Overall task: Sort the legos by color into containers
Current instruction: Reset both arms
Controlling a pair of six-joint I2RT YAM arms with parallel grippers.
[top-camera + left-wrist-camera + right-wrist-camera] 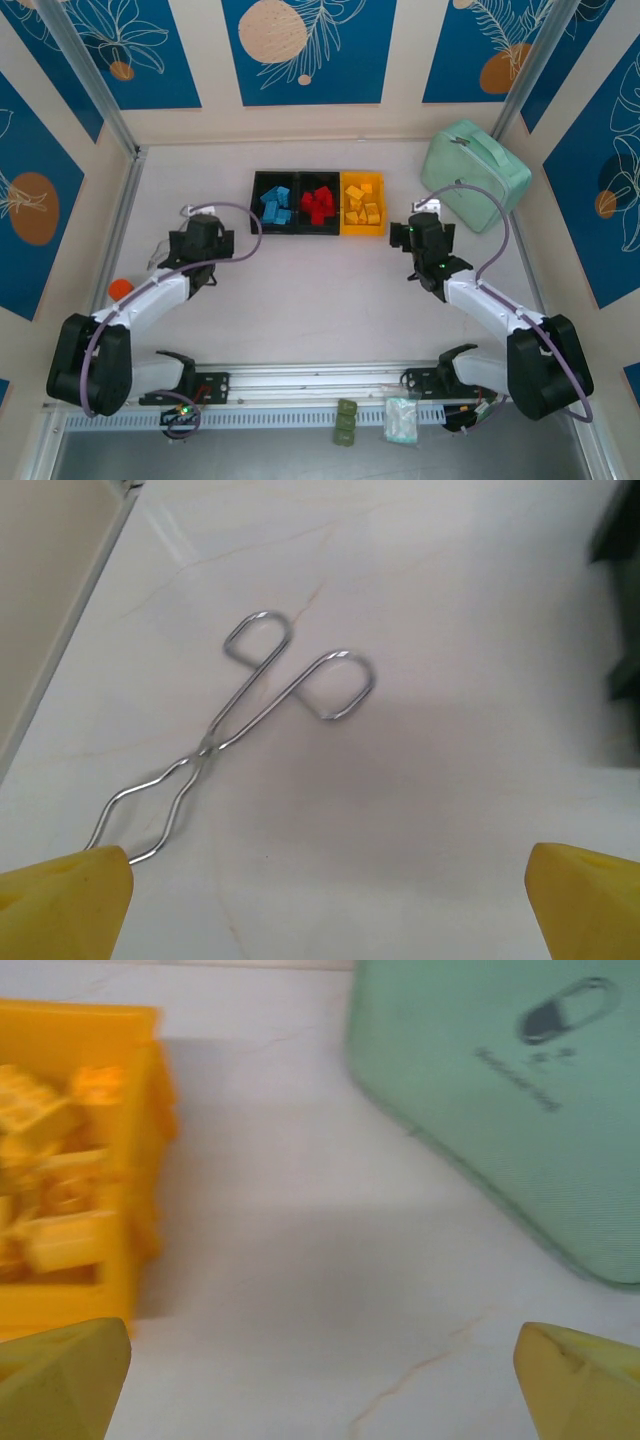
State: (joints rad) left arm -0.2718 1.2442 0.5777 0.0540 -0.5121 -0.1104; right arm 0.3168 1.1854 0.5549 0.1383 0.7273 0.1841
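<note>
Three joined containers (318, 232) stand in a row at the back of the table. Blue legos (275, 208) fill the left black bin, red legos (318, 205) the middle black one, and yellow legos (362, 210) the yellow bin (150, 1160). My left gripper (200, 228) hovers left of the row, open and holding nothing (325, 905), its yellow fingertips (65, 900) wide apart. To the right of the yellow bin, my right gripper (425, 228) is also open with bare table between its fingers (320, 1385). Yellow legos (50, 1180) show blurred in the right wrist view.
Metal tongs (240, 730) lie on the table just ahead of the left gripper. A mint-green zip case (475, 172) (510, 1100) sits at the back right, near the right gripper. An orange disc (121, 289) lies by the left arm. Olive-green bricks (346, 420) rest on the front rail.
</note>
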